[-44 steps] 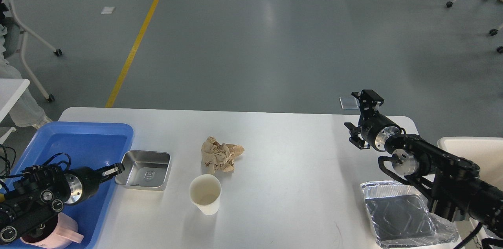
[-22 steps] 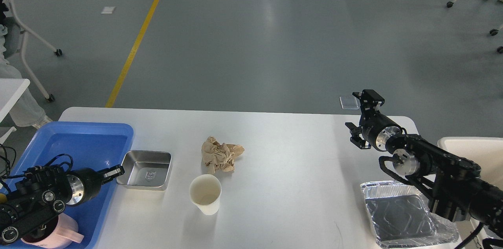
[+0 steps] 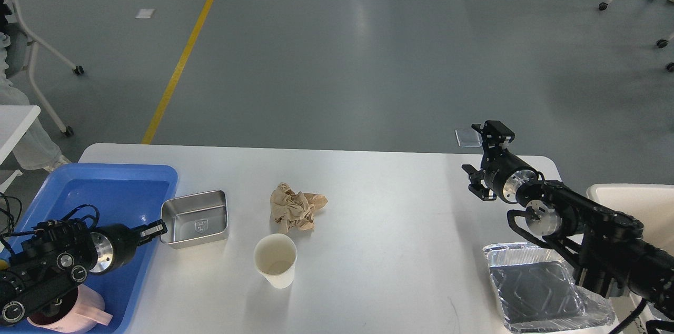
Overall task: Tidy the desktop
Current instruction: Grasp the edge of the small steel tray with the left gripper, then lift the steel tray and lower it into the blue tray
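Observation:
The white desktop (image 3: 389, 228) fills the lower view. My left gripper (image 3: 154, 229) is shut on the left rim of a small steel tray (image 3: 196, 219), which is tipped up with its left side raised. A crumpled brown paper (image 3: 295, 209) lies mid-table. A white paper cup (image 3: 275, 261) stands upright in front of it. My right gripper (image 3: 483, 157) hovers open and empty over the desktop's far right corner.
A blue plastic tray (image 3: 89, 192) sits at the left edge, with a pink cup (image 3: 84, 313) in its near end. A foil tray (image 3: 542, 289) lies at the front right. A white bin rim (image 3: 632, 197) stands beyond the right edge.
My left gripper has lifted the steel tray's left side, so the tray has tilted up and shifted slightly left. The right arm has not moved.

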Controlling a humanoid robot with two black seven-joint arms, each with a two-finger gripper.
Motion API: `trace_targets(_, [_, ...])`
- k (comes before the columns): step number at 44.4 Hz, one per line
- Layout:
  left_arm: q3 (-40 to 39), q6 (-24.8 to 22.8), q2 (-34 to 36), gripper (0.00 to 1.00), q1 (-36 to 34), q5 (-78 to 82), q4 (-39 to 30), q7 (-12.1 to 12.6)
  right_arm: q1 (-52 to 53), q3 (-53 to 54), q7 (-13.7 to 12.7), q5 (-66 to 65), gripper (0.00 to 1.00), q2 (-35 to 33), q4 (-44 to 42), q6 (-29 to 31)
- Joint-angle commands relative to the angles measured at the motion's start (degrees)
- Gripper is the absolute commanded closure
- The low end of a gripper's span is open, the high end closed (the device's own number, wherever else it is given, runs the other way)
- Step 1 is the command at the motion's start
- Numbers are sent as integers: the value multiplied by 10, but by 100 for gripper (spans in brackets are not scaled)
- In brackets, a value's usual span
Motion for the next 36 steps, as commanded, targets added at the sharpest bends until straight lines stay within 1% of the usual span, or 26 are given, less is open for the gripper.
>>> trace_targets(1, [-2,-18,1,100,-18,-1,-3,1,1,0,0,0,0,0,0,0])
trace_targets(11, [-4,-53,2,100,-65,-6,-20,2,1,0,0,0,0,1,0,0])
trace_targets(16, [-9,-98,17,100,-94,-7,-34,2,2,0,0,0,0,0,0,0])
trace_targets(22, [-16,-161,73,99,-126,-10,-47,-5,3,0,0,-1,0,-2,-4,0])
trace_targets(26, [-28,-190,111,98,-147,-24,-64,-8,5,1,0,0,0,0,-9,0])
trace_targets(36, [-82,-267,220,98,-174,-72,-108,-8,10,1,0,0,0,2,-8,0])
